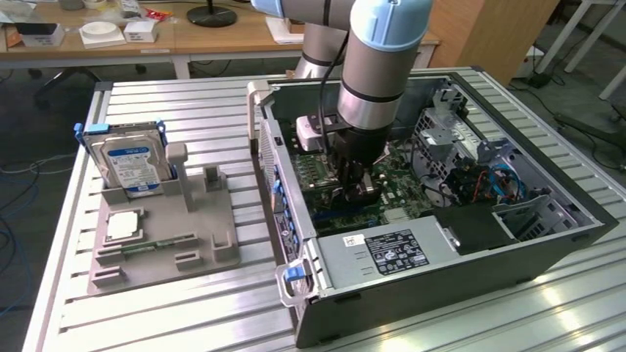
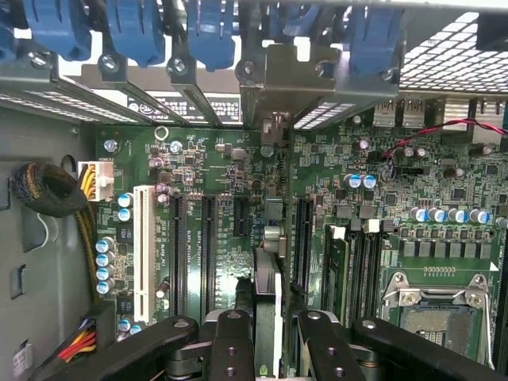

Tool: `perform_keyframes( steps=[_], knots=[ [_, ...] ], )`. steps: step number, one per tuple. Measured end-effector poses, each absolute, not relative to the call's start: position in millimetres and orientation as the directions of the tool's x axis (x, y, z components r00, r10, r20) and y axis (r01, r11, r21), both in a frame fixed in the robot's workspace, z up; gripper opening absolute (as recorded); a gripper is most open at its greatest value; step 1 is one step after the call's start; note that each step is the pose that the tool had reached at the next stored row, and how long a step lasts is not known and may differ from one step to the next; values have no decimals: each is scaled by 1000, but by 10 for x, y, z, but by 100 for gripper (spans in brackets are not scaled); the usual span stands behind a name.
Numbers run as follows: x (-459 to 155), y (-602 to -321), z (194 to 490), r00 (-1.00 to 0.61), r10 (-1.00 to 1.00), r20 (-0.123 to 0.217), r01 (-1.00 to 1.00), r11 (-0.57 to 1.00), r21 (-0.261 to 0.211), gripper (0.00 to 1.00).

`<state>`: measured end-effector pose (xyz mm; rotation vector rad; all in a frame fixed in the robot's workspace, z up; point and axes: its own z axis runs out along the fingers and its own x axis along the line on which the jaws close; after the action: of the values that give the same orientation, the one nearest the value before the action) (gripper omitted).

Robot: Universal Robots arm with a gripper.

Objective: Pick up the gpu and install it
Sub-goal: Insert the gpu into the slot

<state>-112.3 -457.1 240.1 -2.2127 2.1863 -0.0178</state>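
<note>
Black gripper (image 2: 266, 333) clasps the gpu (image 2: 266, 274) edge-on — seemingly above the motherboard (image 2: 397, 206).

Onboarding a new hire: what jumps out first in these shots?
The arm plunged into the open PC case, its gripper clamped on the gpu, held edge-on just above the motherboard slots. Then the hard drive standing upright in the grey parts fixture on the exterior view's left.

Motherboard (image 2: 238, 182): green, black slots, one white slot (image 2: 144, 250). Card retainers (image 2: 135, 28): blue. Hard drive (image 1: 132, 163): silver, blue-white label. Holder tray (image 1: 161, 242): grey. Surface (image 1: 176, 103): ribbed pale grey. Hand (image 2: 266, 329): black.
</note>
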Motion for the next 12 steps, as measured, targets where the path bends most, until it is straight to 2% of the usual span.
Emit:
perform_keyframes(
  steps=[12],
  knots=[
    [-1131,-4571,2364,12,-1000,-13,-999,-12,-30,26]
  ],
)
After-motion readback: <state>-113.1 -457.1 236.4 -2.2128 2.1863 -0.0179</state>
